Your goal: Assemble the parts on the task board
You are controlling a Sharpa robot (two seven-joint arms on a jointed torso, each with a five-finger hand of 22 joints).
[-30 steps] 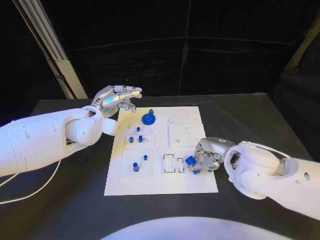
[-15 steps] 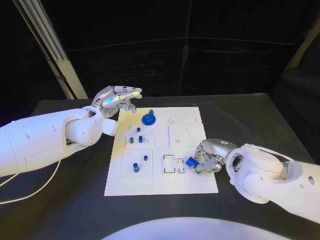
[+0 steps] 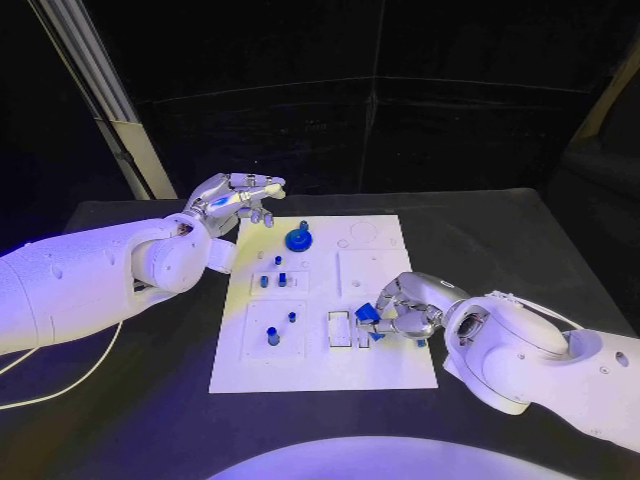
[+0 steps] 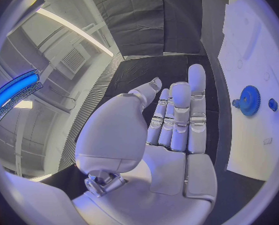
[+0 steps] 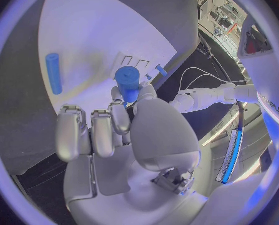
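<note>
Right hand [image 3: 401,314], lower centre-right, pinches a small blue part [image 5: 127,81] at its fingertips (likely rigid, light, slick plastic; grip its sides); left hand [image 3: 234,199] is spread, empty.

A black table [image 3: 508,240] carries the scene, its dark top running out to both sides and toward the back. The white task board [image 3: 392,370] lies flat on it at the middle, its long sides running away from the robot and bare black surface showing all round its edges. A thin white cable [image 3: 61,385] trails across the table's near left part.
</note>
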